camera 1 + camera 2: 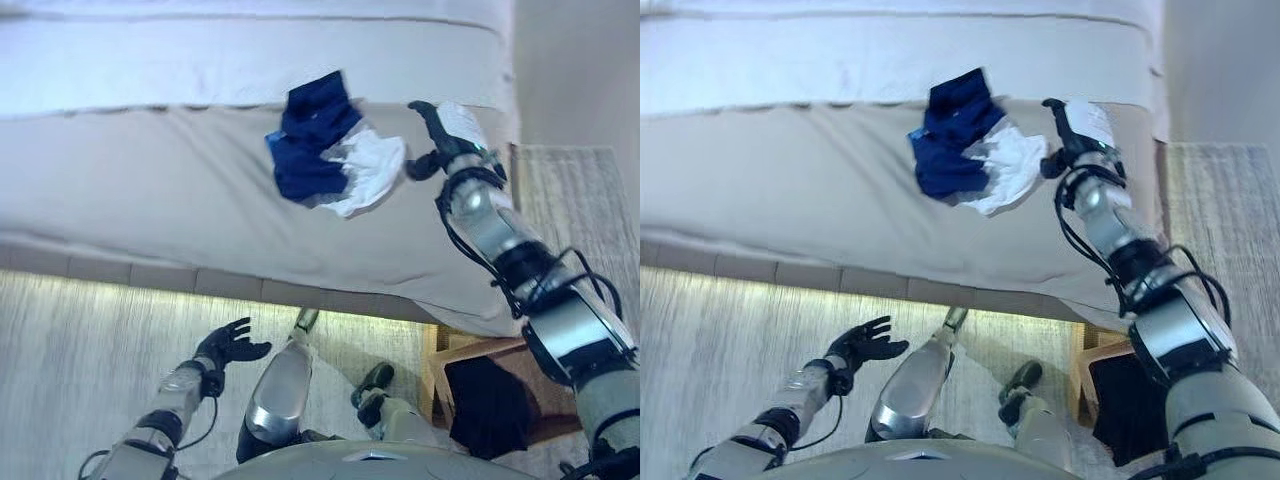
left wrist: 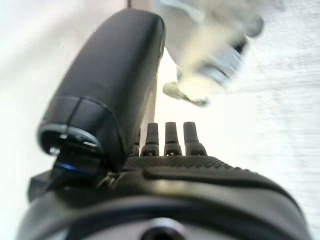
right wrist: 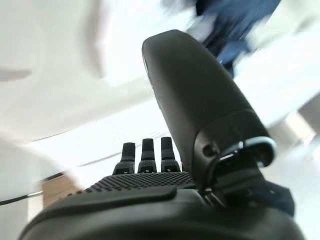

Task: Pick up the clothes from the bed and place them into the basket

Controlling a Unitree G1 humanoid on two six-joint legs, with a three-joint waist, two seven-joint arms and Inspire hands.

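A bundle of clothes lies on the beige bed: a dark blue garment on top of a white one. My right hand is stretched out over the bed just right of the bundle, fingers straight, holding nothing. The blue cloth shows past its thumb in the right wrist view. My left hand hangs low over the floor, open and empty. The wooden-framed basket stands on the floor at the lower right with a dark garment in it.
A white pillow or folded cover runs along the back of the bed. A grey rug lies to the right of the bed. The pale carpeted floor spreads in front of the bed.
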